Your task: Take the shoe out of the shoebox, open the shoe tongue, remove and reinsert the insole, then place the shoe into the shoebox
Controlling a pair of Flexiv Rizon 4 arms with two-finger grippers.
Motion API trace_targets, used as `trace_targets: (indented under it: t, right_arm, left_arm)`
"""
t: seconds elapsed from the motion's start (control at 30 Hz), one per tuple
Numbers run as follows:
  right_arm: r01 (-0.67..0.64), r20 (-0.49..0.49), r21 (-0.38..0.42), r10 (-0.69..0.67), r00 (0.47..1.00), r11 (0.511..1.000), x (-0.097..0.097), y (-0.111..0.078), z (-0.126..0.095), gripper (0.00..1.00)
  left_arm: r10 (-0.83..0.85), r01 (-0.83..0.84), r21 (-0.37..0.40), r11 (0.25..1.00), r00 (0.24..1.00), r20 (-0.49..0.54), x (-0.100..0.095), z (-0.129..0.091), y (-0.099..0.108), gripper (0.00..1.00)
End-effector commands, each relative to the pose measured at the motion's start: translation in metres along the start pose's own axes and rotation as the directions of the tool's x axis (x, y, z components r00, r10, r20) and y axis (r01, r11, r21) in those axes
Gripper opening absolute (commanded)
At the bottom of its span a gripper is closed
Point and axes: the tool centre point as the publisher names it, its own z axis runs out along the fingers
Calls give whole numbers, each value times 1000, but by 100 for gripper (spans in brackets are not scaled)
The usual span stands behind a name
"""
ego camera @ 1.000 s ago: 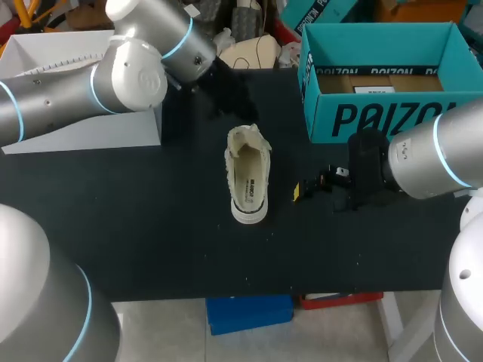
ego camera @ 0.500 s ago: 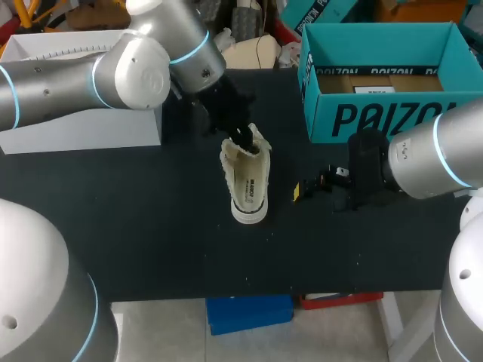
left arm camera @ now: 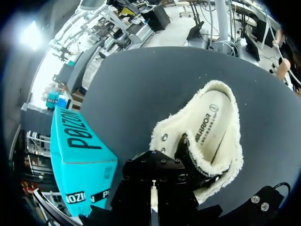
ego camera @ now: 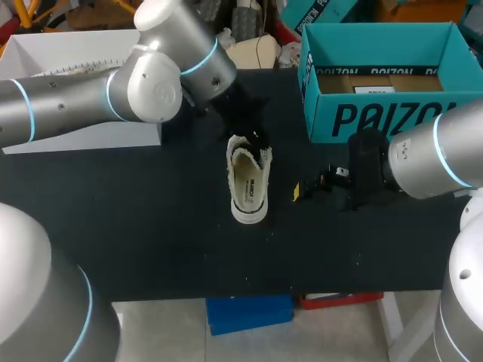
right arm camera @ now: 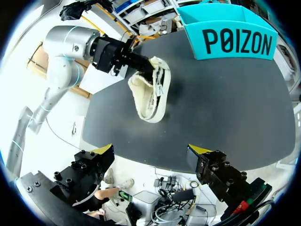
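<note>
A cream fleece-lined shoe [ego camera: 249, 185] lies on the black table, toe toward the back. My left gripper [ego camera: 255, 139] is shut, its fingers pushed into the shoe's [left arm camera: 214, 127] front opening by the tongue, tips hidden inside. From the right wrist, the left gripper [right arm camera: 136, 61] is seen reaching into the toe end of the shoe [right arm camera: 149, 94]. My right gripper [ego camera: 313, 187] stands open beside the shoe, holding nothing [right arm camera: 153, 149]. The teal shoebox [ego camera: 377, 113] sits open at the back right, also seen beside the left gripper [left arm camera: 77, 150] and beyond the shoe [right arm camera: 235, 40].
A white box [ego camera: 83, 128] stands at the back left, under my left arm. Bare black table [ego camera: 151, 241] stretches in front of the shoe to the near edge.
My left arm came forward and down from the back, and its shut fingers entered the shoe by the tongue. The shoe's front end shifted slightly right. The right arm kept still.
</note>
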Motion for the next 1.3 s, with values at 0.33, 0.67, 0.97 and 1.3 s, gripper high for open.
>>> trace_targets:
  t: [0.33, 0.67, 0.97, 1.3]
  right_arm:
    - [0, 1, 0, 0, 1000, 1000, 1, 0, 1, 100]
    - [0, 1, 0, 0, 1000, 1000, 1, 0, 1, 100]
    - [0, 1, 0, 0, 1000, 1000, 1, 0, 1, 100]
    - [0, 1, 0, 0, 1000, 1000, 1, 0, 1, 100]
  left_arm:
    - [44, -56, -207, 977, 997, -61, 26, -63, 30, 0]
    - [59, -81, -177, 981, 990, -127, 44, -27, 19, 0]
    - [67, -80, -88, 993, 988, -139, 47, 4, -5, 0]
    - [-87, 75, -83, 994, 985, -150, 55, -69, -21, 0]
